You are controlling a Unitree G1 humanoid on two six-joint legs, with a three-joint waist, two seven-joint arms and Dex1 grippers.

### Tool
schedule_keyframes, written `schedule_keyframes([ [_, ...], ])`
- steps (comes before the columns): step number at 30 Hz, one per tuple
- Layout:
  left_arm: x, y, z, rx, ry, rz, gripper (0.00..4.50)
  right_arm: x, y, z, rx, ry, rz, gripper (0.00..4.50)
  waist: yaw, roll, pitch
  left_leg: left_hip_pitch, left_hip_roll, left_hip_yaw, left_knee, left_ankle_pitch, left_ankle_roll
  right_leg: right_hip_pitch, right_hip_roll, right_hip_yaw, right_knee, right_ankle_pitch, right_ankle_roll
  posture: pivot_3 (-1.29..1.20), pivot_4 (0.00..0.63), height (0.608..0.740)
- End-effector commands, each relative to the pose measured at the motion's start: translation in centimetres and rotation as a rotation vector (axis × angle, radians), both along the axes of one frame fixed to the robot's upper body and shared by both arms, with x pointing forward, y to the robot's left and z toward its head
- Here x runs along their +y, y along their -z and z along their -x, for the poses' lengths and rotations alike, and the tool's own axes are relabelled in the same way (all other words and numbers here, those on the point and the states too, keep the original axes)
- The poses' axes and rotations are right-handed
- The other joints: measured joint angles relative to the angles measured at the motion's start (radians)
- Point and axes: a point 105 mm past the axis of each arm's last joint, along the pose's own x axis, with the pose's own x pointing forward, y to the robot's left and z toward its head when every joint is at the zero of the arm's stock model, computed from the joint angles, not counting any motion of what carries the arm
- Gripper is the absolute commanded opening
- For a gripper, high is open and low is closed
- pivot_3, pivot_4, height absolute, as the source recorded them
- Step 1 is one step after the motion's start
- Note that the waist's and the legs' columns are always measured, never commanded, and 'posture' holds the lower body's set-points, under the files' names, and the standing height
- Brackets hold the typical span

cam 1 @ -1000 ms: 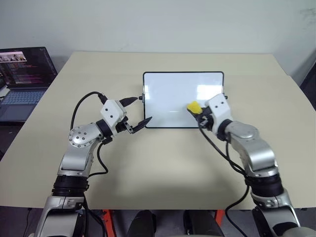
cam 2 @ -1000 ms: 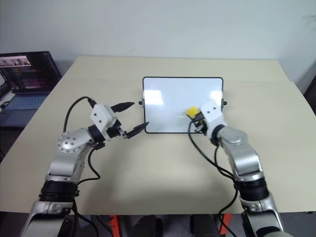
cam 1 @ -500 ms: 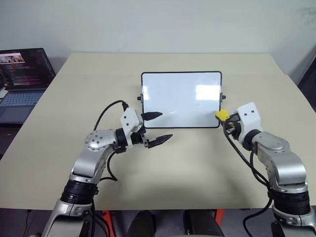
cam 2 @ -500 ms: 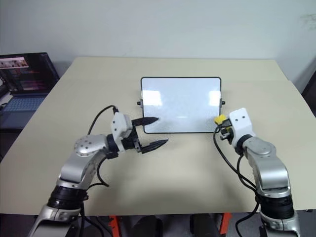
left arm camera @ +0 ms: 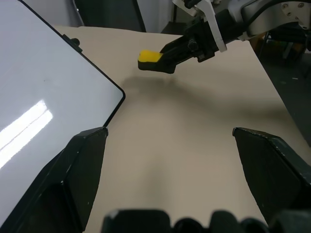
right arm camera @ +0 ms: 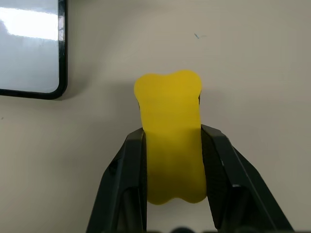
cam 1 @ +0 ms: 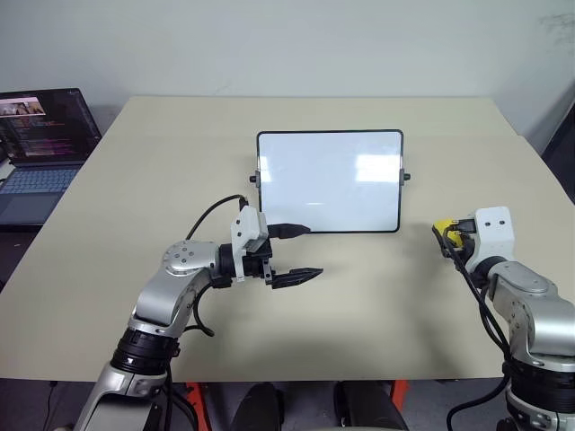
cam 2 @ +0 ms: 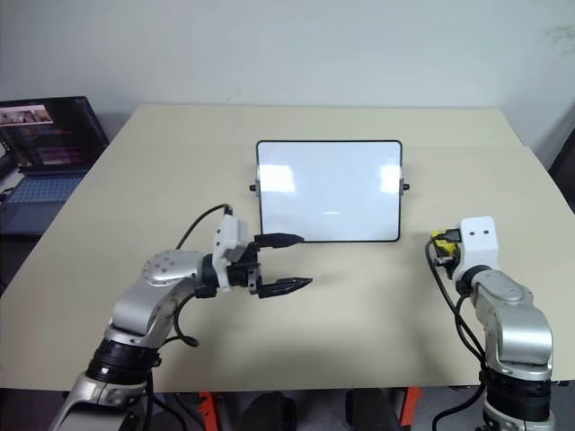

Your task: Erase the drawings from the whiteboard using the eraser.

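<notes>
The right gripper (right arm camera: 171,145) has its two black fingers clamped tight on the waist of the small yellow oblong eraser (right arm camera: 170,138), which sticks out past the fingertips and hangs just above the beige tabletop (cam 1: 377,296). The left gripper (cam 1: 296,253) is spread wide with nothing in it, pointing across toward the right one, fingers well apart over bare table. Just beyond the left gripper's upper finger is the near edge of the small glossy white whiteboard with the thin black frame (cam 1: 329,180), propped up; from the right gripper it's off to the left and further back, not touching. Board surface looks clean, can't make out any drawings. Way off past the left arm sits a dark open laptop (cam 1: 40,148).
</notes>
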Motion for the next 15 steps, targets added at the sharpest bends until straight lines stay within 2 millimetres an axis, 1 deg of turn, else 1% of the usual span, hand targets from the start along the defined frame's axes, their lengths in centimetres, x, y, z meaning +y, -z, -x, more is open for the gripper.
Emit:
schedule_keyframes([
  [1, -0.1, -0.6, 0.0, -0.033, 0.019, -0.008, 4.5, 0.0, -1.0, -0.2, -0.026, 0.023, -0.045, 1.23, 0.0, 0.0, 0.0, 0.0, 0.0, 0.0, 0.0, 0.0, 0.0, 0.0, 0.0, 0.0, 0.0, 0.0, 0.0, 0.0, 0.15, 0.74],
  [5, 0.1, -0.4, -0.1, -0.05, 0.016, -0.028, 4.5, 0.3, -0.7, -0.3, -0.001, 0.042, -0.1, 1.23, 0.0, 0.0, 0.0, 0.0, 0.0, 0.0, 0.0, 0.0, 0.0, 0.0, 0.0, 0.0, 0.001, 0.0, 0.0, 0.0, 0.15, 0.74],
  [12, 0.7, -0.4, -0.4, -0.062, -0.013, -0.035, 4.5, 2.3, -1.4, -1.4, 0.001, -0.005, -0.142, 1.23, 0.0, 0.0, 0.0, 0.0, 0.0, 0.0, 0.0, 0.0, 0.0, 0.0, 0.0, 0.0, 0.0, 0.0, 0.0, 0.0, 0.15, 0.74],
  [15, 0.9, -0.2, -0.5, -0.065, -0.028, -0.041, 4.5, 2.5, -1.0, -1.6, 0.01, -0.005, -0.147, 1.23, 0.0, 0.0, 0.0, 0.0, 0.0, 0.0, 0.0, 0.0, 0.0, 0.0, 0.0, 0.0, 0.0, 0.0, 0.0, 0.0, 0.15, 0.74],
])
